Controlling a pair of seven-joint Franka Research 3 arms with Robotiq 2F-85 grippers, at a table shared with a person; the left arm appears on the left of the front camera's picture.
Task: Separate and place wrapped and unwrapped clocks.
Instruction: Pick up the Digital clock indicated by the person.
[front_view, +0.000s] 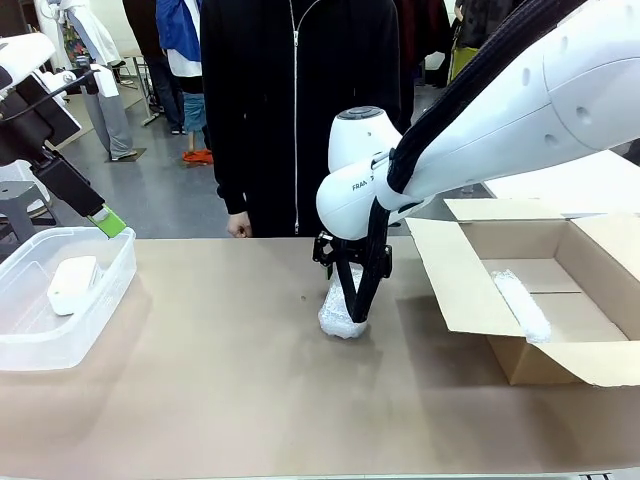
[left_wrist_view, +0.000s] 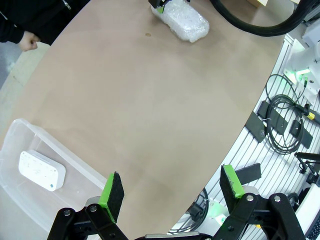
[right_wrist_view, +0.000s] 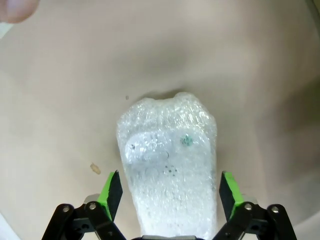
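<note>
On the brown table (front_view: 200, 380), a wrapped clock (front_view: 340, 305) in bubble wrap lies near the middle, just to the left of the open cardboard box (front_view: 470, 290). The right gripper (front_view: 352, 300) stands over this bundle with its jaws open, one green pad on each side of it; the right wrist view shows the wrapped clock (right_wrist_view: 167, 165) between the pads (right_wrist_view: 111, 187), with a gap on each side, so nothing is gripped yet. A second wrapped clock (front_view: 522, 305) already lies inside the box. The bare clock (front_view: 72, 284) rests in the clear plastic bin (front_view: 105, 300), well to the left of the box. The left gripper (front_view: 108, 222) hangs above the bin's far rim, jaws open and empty.

The likely next step is closing on the bundle and carrying it to the box. The crinkly wrap is soft and slippery, so the pads may squeeze only the film, letting the clock slide or tilt out during the lift. The box's near flap is folded outward toward the bundle, and a low carry could catch on it. A person's hand (front_view: 238, 226) rests at the table's far edge, away from the box.
</note>
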